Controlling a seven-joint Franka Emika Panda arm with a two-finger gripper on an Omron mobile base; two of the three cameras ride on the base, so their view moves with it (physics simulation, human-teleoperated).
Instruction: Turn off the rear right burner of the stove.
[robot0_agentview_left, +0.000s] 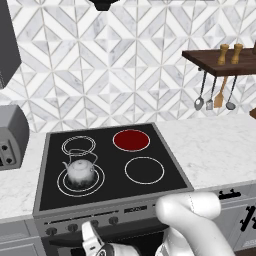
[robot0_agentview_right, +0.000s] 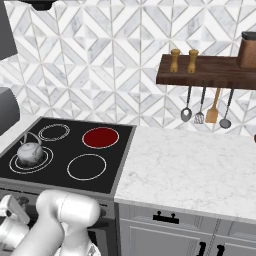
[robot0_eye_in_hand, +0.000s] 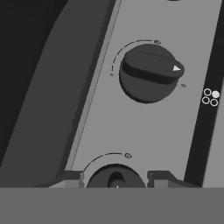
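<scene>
Clenched on a knob (robot0_eye_in_hand: 116, 179), apparently, the pincer (robot0_eye_in_hand: 115, 178) sits below the front left zone.

rear right burner (robot0_agentview_right: 100, 137) glowing red, kettle (robot0_agentview_right: 30, 153) on front left zone, stove (robot0_agentview_right: 115, 170)

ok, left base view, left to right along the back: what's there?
Toaster oven → rear left ring → rear right burner, glowing red → bare marble counter → hanging utensils under the wooden shelf.
</scene>
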